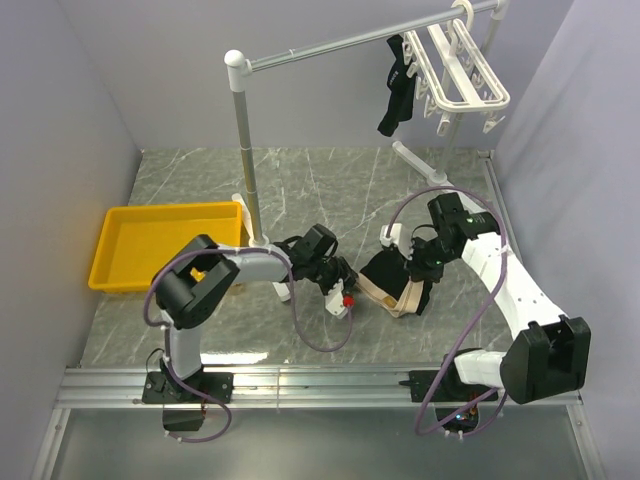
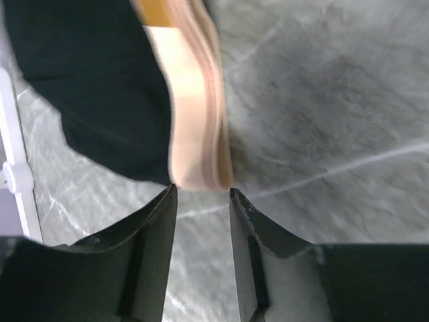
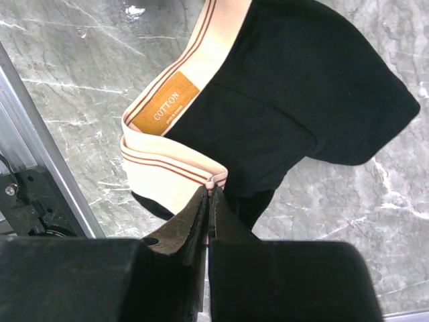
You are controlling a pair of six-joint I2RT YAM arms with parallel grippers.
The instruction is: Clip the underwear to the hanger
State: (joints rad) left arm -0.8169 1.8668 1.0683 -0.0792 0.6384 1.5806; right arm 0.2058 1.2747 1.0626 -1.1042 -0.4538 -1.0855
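Nearest, the underwear point(image 1: 385, 275) lies bunched on the table between the two arms. The right gripper point(image 3: 209, 188) has its jaws pressed together on a narrow bite of the waistband point(image 3: 154, 168) fold. The left gripper point(image 2: 201, 191) has its jaws part spread, with the band's end just at their tips; whether they hold it cannot be told. Risk: with so little band taken on either side, it could slip free on lifting. Only the wrist views show these bites clearly; the top view shows both grippers there, but smaller. Only the top view shows the hanger point(image 1: 462, 75), far right and well apart, hooked on the rail point(image 1: 330, 45). Risk: it hangs free and may swing from a pushed clip, and the black garment point(image 1: 398, 90) beside it could snag.
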